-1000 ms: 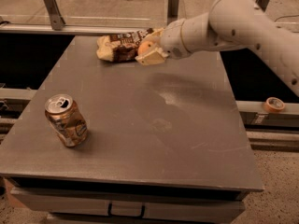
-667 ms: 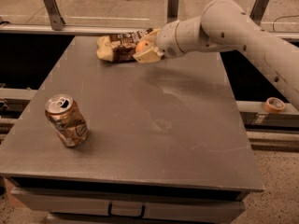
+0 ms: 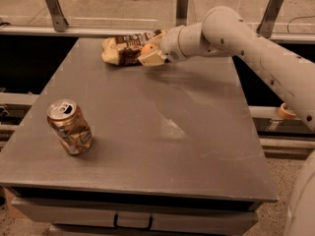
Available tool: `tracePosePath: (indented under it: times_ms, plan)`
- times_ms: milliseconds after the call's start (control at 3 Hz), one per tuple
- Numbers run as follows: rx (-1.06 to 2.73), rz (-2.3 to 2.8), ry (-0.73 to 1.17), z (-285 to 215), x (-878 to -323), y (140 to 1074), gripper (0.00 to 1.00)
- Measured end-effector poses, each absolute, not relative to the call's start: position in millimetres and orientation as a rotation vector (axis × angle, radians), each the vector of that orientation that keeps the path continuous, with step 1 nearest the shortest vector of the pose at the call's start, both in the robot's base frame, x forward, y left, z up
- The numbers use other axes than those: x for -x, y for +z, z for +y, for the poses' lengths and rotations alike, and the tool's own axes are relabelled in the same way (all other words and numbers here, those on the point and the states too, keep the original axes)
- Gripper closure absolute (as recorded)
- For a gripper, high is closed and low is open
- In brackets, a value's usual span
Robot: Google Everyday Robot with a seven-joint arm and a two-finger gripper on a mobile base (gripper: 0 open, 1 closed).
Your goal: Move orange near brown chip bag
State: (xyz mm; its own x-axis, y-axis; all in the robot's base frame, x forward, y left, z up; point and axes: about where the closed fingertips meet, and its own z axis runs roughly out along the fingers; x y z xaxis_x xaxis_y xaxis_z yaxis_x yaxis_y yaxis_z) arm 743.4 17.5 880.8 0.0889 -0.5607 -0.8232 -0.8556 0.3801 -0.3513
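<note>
While my arm (image 3: pixel 256 53) reaches in from the right across the far end of the table (image 3: pixel 167 132), my gripper (image 3: pixel 151 57) sits low over the back of the grey top, a little left of the middle. My pale fingers (image 3: pixel 156 59) are pinched on the orange (image 3: pixel 146 49), and only a small rounded patch of its skin shows at their upper left. Just to the left of it lies the brown chip bag (image 3: pixel 123 49), crinkled and lying flat at the far edge, its pale tan end turned to the left and its dark middle facing me. The orange is right against the bag's near right end, though I cannot tell whether the two touch. A dark shadow spreads on the table straight under my wrist and forearm.

Well apart from all this, near the front left corner, a brown-gold soda can (image 3: pixel 69 127) stands somewhat tilted, its silver top and pull tab showing. Off the table on the right, a roll of tape (image 3: pixel 287 111) rests on a lower ledge. Below the front edge, a dark drawer handle (image 3: pixel 133 223) shows.
</note>
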Motion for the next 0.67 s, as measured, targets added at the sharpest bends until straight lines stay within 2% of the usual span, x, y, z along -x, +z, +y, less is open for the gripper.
tracePosePath:
  times_ms: [333,667]
  plan:
    - [1.277,1.605,0.345,15.5,-751.4,875.3,0.12]
    - [1.268,1.616,0.343,14.4,-755.2,870.7,0.0]
